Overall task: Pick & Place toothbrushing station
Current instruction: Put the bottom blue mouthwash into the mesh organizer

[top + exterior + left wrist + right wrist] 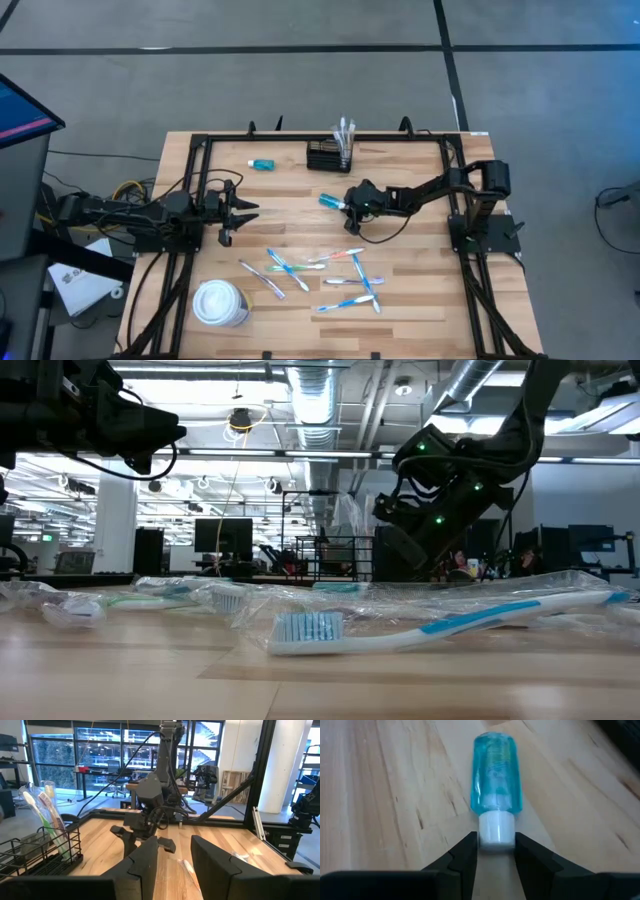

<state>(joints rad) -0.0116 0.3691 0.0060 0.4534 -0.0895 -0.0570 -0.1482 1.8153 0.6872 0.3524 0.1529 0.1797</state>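
Our right gripper (495,851) grips a blue bottle (496,775) by its cap; next, we judge, carry it to the organiser (329,157).

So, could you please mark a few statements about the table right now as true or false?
1. The right gripper is closed on a blue bottle by its white cap. True.
2. The black wire organiser is empty. False: toothbrushes stand in it.
3. The white cup stands at the far edge. False: it is at the near edge, left side.
4. The left gripper holds nothing. True.
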